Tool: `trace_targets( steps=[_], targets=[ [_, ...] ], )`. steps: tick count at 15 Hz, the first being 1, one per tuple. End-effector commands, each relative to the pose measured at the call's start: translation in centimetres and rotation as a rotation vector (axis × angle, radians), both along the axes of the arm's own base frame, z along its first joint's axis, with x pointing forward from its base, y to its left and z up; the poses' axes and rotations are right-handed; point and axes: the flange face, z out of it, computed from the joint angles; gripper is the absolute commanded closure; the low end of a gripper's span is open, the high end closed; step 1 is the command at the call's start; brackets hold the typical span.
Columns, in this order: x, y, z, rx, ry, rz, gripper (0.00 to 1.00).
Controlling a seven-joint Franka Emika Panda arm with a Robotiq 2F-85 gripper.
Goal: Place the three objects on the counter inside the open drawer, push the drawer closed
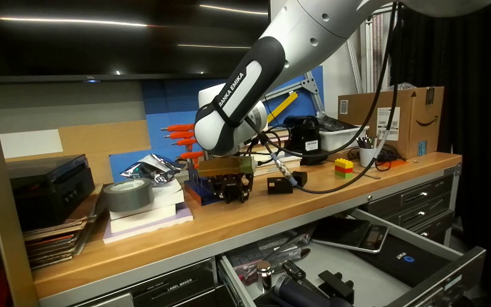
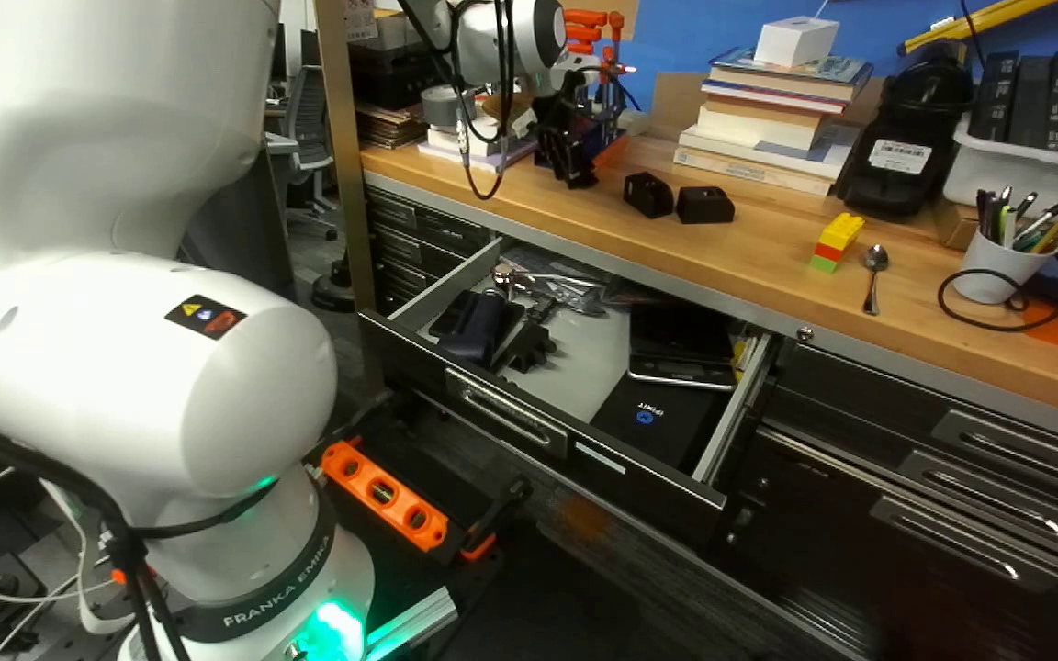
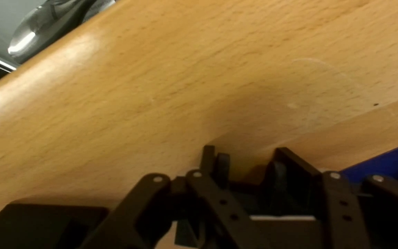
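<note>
My arm (image 1: 296,47) slants down from the upper right of an exterior view, cut off by the top edge, ending hand-down at mid-frame over the wooden counter (image 1: 279,209). A strap (image 1: 223,114) hides one letter on the arm, leaving RANKA EMIKA; the base (image 2: 253,560), lower left in an exterior view, shows FRANKA EMIKA whole. The cropped screen (image 1: 122,47), upper left, is marked TCL. The drawer (image 2: 667,496) stands pulled out; the frame's bottom edge clips it in an exterior view, where a narrower drawer (image 1: 173,288) reads LABEL MAKER. The cardboard box (image 1: 365,113) at right carries a smile-shaped arrow and a label too small to read. Inside the pulled-out drawer, a partly covered black case (image 2: 658,431) is lettered IFIXIT. My gripper (image 3: 249,162), bottom of the wrist view, has its fingers apart, wood visible between; I can't tell whether the tips touch the counter. A dark shape (image 3: 43,224) at lower left there runs out of frame. Right of the gripper in both exterior views, the counter holds two black blocks (image 2: 705,205), a yellow, red and green brick stack (image 2: 837,240) and a spoon (image 2: 874,262); which make the task's three I can't tell.
</note>
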Motion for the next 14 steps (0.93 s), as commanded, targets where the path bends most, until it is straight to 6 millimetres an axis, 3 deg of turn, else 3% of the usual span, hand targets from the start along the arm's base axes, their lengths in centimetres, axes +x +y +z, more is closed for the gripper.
trace_targets(
  steps=[1,5,10,14],
  targets=[
    [0.7,-0.2,-0.2,0.0,0.013,-0.003,0.71],
    [0.3,-2.1,0.2,-0.024,0.026,-0.016,0.72],
    [-1.4,-9.4,2.0,-0.048,0.05,-0.101,0.73],
    [-4.3,-15.4,2.6,-0.052,0.084,-0.144,0.73]
  ],
)
